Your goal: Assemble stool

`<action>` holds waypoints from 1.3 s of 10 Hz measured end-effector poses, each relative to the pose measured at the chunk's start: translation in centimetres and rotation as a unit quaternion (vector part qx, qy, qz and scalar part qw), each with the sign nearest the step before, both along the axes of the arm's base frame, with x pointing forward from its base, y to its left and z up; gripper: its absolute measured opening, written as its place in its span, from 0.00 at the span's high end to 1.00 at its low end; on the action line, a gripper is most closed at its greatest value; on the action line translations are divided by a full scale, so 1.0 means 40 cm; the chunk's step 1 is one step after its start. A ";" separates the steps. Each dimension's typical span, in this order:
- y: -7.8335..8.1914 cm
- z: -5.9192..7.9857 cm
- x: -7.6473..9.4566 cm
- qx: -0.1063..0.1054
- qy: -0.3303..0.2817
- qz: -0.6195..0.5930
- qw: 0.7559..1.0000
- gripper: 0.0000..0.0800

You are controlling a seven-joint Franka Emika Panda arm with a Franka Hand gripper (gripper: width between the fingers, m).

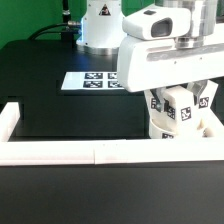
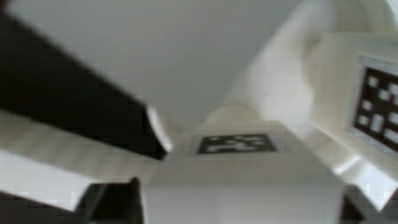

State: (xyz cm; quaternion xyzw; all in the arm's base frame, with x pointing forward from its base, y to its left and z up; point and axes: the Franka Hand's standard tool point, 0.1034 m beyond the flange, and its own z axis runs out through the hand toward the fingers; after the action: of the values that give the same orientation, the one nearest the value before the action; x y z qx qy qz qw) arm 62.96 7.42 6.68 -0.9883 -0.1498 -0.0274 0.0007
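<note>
I have the gripper [image 1: 180,108] down over the stool parts at the exterior view's right, against the white border rail [image 1: 60,152]. Between the dark fingers [image 1: 157,103] stands a small white leg block [image 1: 180,110], smooth plastic, rectangular, with a black-and-white square tag; its long axis looks upright. Below the fingertips sits the round seat [image 1: 172,126], a low white disc. The fingers stand apart on either side of the block; I cannot tell whether they press it. In the wrist view, blurred white plastic fills the frame, with two tags [image 2: 235,143] showing. The table [image 1: 50,90] is matte black; behind the fingers lies the flat marker board [image 1: 90,81], with green backdrop beyond.
</note>
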 end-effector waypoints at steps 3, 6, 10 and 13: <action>0.000 0.000 0.000 0.006 0.001 -0.111 0.994 0.58; 0.012 -0.002 0.008 0.015 0.000 -0.270 0.963 0.58; 0.013 -0.003 0.028 0.071 -0.018 -0.533 0.843 0.58; -0.007 -0.006 0.021 0.088 -0.012 -0.636 0.767 0.58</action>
State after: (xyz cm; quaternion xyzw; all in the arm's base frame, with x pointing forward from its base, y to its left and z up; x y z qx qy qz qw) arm 63.78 7.15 6.45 -0.8526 0.5159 -0.0462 0.0684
